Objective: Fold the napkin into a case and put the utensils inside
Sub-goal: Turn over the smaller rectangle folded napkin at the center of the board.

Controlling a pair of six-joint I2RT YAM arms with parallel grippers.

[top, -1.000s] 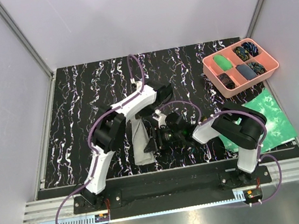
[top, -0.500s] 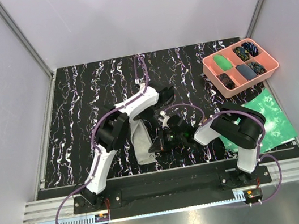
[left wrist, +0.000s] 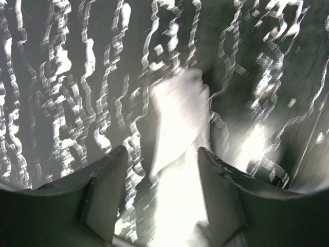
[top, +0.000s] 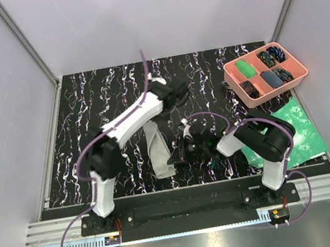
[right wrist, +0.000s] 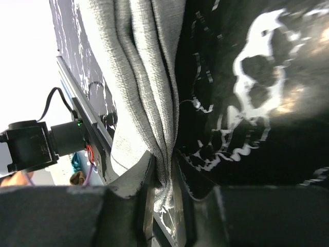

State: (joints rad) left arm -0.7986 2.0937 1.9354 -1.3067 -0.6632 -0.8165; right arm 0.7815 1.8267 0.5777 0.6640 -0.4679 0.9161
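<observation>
Black mat (top: 89, 123) with white veins is covered in its middle by both arms, so this part is not seen. The green-and-white sheet (top: 298, 123) is cut off on its left side by the right arm. The left wrist view is much blurred, and the folds of the cloth cannot be followed there. In the top view the jaws of the left gripper are hidden by its own wrist.

The napkin (top: 159, 150) is laid on the mat as a narrow grey strip. Its near end is taken between the jaws of the right gripper (right wrist: 164, 177). These jaws are nearly closed and several layers of the cloth are pinched between the two fingers (right wrist: 146, 188). The rest of the strip runs away from these jaws in long folds.

The jaws of the left gripper (left wrist: 162, 154) are held wide apart and nothing is gripped by them. The far end of the napkin is seen under and beyond them, in the gap between the fingertips, not touched by either.

The pink tray (top: 297, 79) is placed well apart from both pairs of jaws, beyond the right ones. A green piece and several dark patterned pieces are kept in its compartments; what they are cannot be told.
</observation>
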